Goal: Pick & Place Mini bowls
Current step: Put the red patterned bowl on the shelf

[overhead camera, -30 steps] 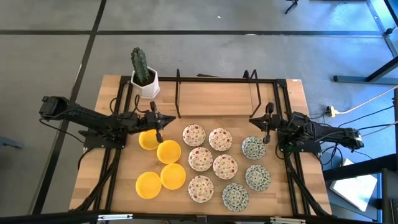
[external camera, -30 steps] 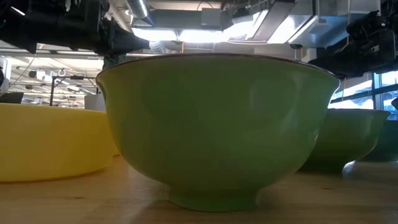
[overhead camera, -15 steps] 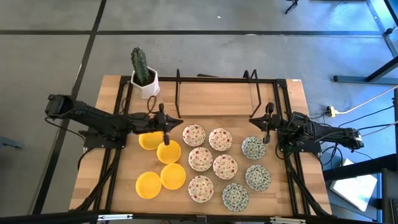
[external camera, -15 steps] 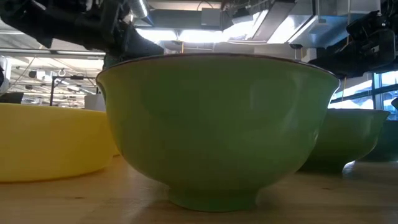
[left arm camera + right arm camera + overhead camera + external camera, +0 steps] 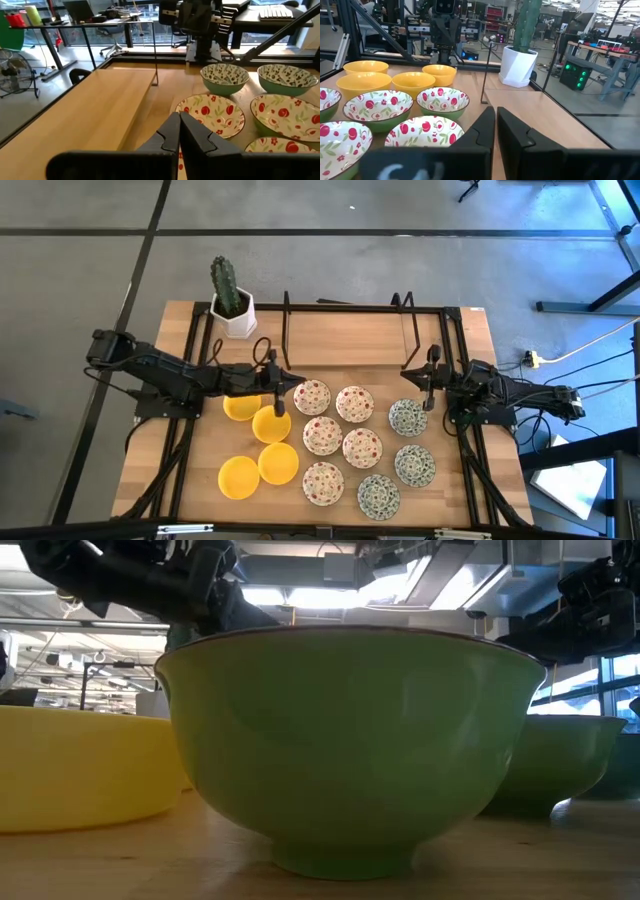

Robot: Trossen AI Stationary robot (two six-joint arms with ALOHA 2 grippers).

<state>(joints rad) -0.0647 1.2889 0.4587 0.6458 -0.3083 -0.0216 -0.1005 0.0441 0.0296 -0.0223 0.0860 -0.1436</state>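
The low view is being filled almost wholly by one green-sided mini bowl (image 5: pixel 345 745) standing right at the lens, so that most of the desk (image 5: pixel 340 340) is being hidden there; only a yellow bowl (image 5: pixel 85 765) and the edge of another green-sided bowl (image 5: pixel 560 770) are being shown beside it. No readable writing or label is being shown in any view.

The mini bowls are being kept on the near half of the desk: four yellow bowls (image 5: pixel 272 423) on the left, five red-flowered bowls (image 5: pixel 354 404) in the middle and three green-patterned bowls (image 5: pixel 407 417) on the right. A cactus pot (image 5: pixel 232 312) is being left at the far left corner.

The left gripper (image 5: pixel 276 390) is being held out low across the desk, above the gap between the yellow bowls and the nearest red-flowered bowl (image 5: pixel 210 114), touching none; its jaws are being pressed together, clenched on nothing. The right gripper (image 5: pixel 429 380) is being held folded at the right side, just beyond the green-patterned bowls, jaws likewise clenched and bare.
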